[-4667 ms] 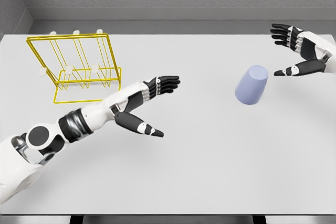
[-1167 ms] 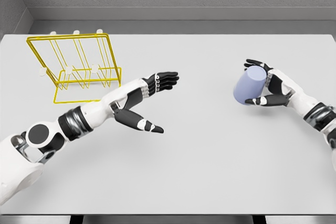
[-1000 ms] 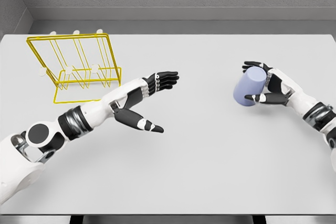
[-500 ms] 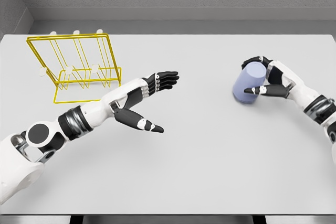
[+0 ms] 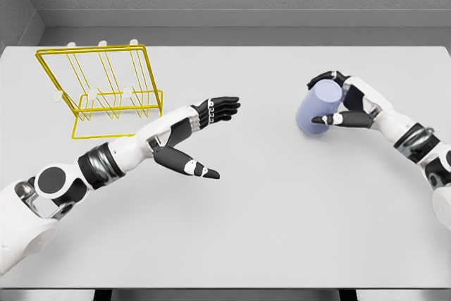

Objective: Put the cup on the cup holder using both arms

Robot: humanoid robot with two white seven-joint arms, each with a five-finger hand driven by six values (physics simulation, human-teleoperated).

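The right robot hand [image 5: 343, 103] is wrapped around the pale blue cup [image 5: 315, 107], thumb across its front, toward the right edge of the table [image 5: 282, 209]. The cup sits tilted in that hold and looks liable to twist or slip loose during a handover. The left robot hand [image 5: 201, 132] waits near the table's middle, fingers spread and holding nothing. The yellow wire cup holder [image 5: 106, 89] stands at the far left corner, well apart, with the left arm lying between it and the cup.

Left robot hand [image 5: 201, 132] reaches forward, fingers spread; right robot hand [image 5: 343, 103] curls, thumb and fingers closed.
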